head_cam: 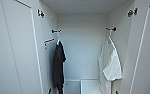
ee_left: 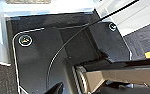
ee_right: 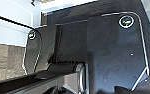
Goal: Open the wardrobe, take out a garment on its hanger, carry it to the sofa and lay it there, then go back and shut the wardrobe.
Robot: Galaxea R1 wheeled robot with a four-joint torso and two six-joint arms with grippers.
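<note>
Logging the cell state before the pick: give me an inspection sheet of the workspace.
Surface: dark carpet.
Job's things: wardrobe open, both doors swung wide; white T-shirt on its hanger, hanging on the right side.
Clutter: black shirt hanging on the left side.
End effectors: state cannot be told.
Cables: black cable over the robot's plate.
Surroundings: nothing seen.

The tall white wardrobe [head_cam: 18,50] is showing smooth, matt flat panels inside and on its doors. A thin white cloth T-shirt [head_cam: 110,66] is hanging in soft folds from a thin white hanger [head_cam: 110,40]; a matt black cloth shirt [head_cam: 58,66] is draping limply. Dark carpet [ee_right: 6,60] is looking rough and woven beside it.
</note>
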